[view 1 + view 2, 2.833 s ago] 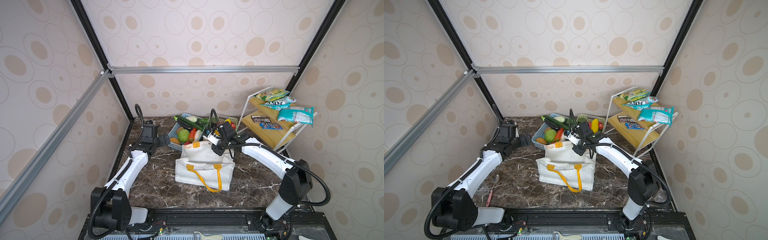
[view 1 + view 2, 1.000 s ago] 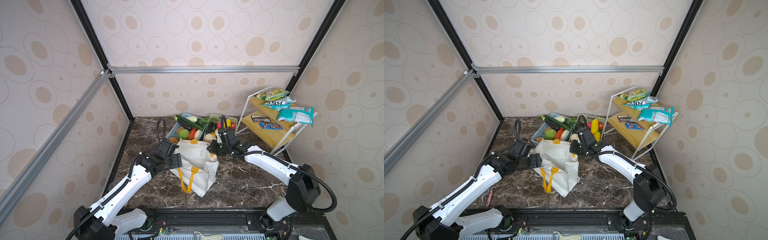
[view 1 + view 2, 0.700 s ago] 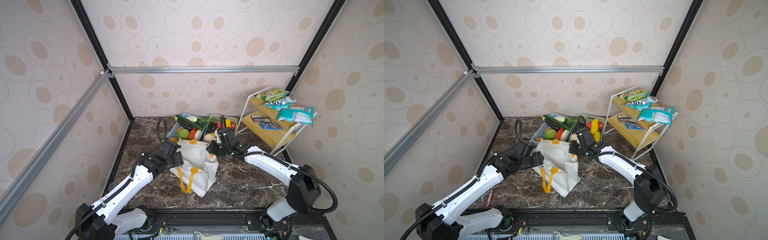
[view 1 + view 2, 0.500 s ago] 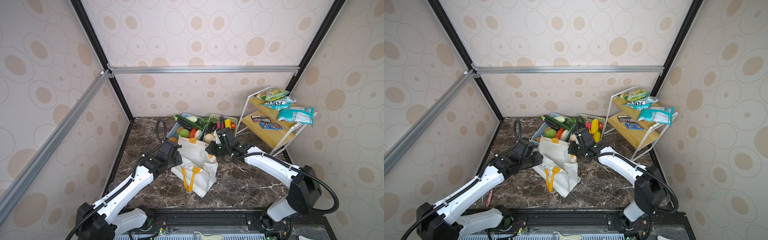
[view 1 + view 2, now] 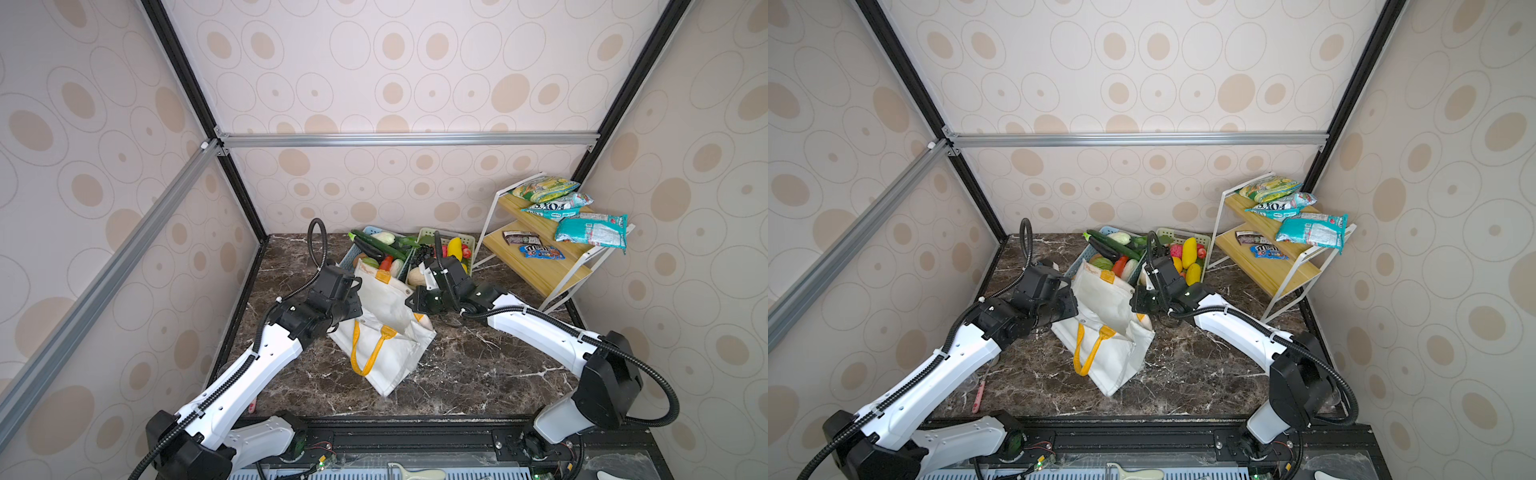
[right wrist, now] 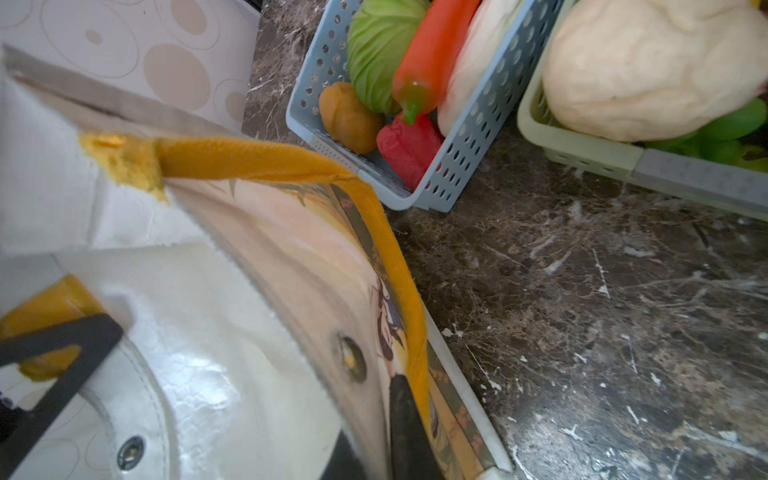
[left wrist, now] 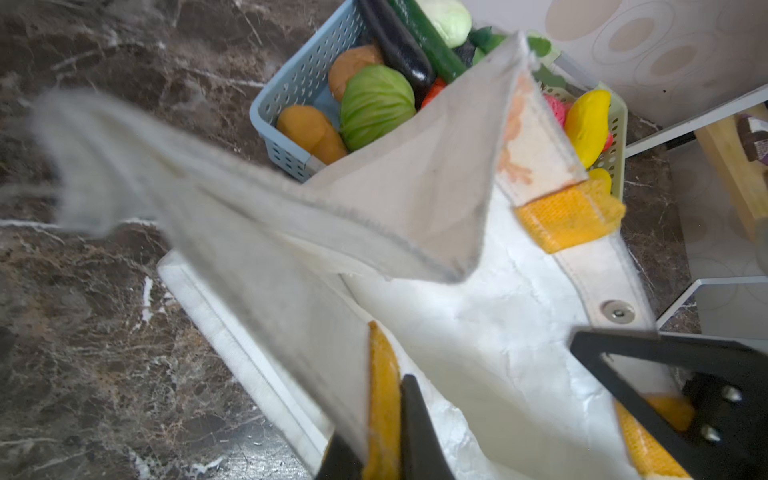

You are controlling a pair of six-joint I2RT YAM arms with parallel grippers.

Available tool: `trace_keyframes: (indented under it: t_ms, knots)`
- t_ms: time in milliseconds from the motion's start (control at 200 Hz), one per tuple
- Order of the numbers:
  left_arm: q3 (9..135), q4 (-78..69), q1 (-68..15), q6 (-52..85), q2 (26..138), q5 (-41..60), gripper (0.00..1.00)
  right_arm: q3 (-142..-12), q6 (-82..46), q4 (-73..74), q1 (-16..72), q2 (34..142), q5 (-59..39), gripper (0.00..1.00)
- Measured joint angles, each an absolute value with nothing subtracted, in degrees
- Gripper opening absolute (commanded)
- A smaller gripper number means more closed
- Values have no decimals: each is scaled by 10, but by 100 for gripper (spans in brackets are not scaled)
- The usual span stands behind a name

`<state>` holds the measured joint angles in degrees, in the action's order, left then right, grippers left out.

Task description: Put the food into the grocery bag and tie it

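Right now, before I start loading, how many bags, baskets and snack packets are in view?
Grocery bag: 1
Baskets: 2, the blue basket and the green basket
Snack packets: 5, all on the rack
Total: 8

Grocery bag [image 5: 390,353] on table [image 5: 478,374] centre; vegetable basket [image 5: 348,254] behind it; fruit basket [image 5: 457,235] right of that; snack rack [image 5: 536,270] far right.
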<state>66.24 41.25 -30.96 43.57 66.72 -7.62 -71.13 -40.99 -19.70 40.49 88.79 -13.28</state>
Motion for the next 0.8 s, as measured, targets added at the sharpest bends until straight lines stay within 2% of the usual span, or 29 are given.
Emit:
trace_keyframes:
  t_ms: [380,800]
  knots:
    - [671,431,-244,308,717,-15,5,-708,-382,-220,442,869,-127,9]
    - [668,422,-228,257,738,-4,1,-700,-358,-231,444,839,-150,37]
